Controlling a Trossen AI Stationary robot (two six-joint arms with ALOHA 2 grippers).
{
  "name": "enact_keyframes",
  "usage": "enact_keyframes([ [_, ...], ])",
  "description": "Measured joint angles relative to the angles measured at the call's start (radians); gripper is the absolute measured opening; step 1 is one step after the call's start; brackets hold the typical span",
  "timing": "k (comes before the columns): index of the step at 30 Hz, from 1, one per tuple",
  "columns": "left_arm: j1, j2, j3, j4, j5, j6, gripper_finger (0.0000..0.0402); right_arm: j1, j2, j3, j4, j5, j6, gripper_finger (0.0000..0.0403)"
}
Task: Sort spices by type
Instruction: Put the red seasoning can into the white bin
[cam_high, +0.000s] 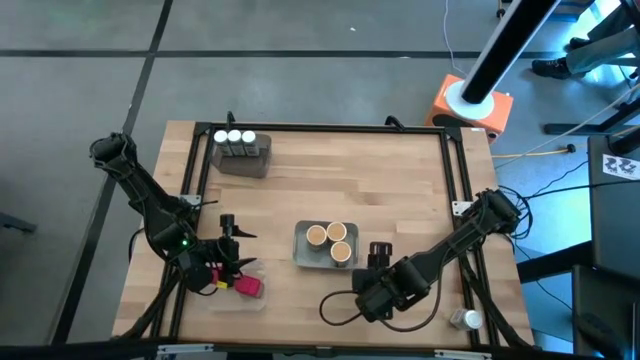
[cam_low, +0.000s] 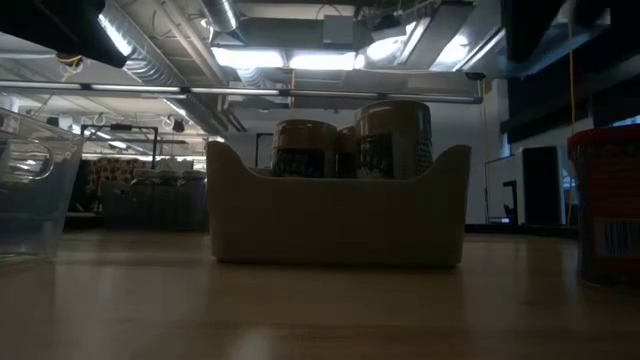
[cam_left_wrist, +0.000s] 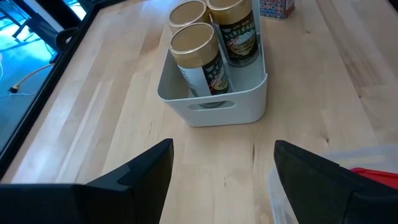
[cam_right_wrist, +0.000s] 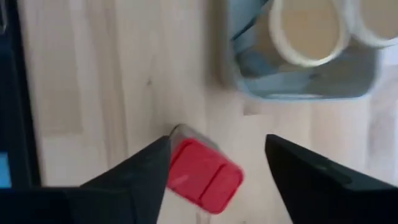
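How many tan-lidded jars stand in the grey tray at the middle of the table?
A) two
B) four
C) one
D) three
D: the high view shows three round tan lids in the grey tray, and the left wrist view shows the same three tan-lidded jars standing upright inside it.

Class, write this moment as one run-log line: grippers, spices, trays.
left gripper: open, idle | right gripper: open above red box | grey tray: three tan-lidded jars
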Motion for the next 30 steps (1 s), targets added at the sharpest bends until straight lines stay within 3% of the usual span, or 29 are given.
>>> enact_keyframes([
  [5,0.000,0.000,0.000,-0.002,0.001,0.005,0.0262,0.000,0.047,0.000,0.000,-0.069,-0.043,0.0290],
  [12,0.000,0.000,0.000,-0.002,0.001,0.007,0.0262,0.000,0.093,0.000,-0.027,-0.131,-0.121,0.0285],
  [22,0.000,0.000,0.000,0.000,0.000,0.008,0.0262,0.000,0.113,0.000,-0.059,-0.131,-0.201,0.0280],
  [30,0.000,0.000,0.000,0.000,0.000,0.016,0.0262,0.000,0.121,0.000,-0.017,-0.132,-0.174,0.0280],
])
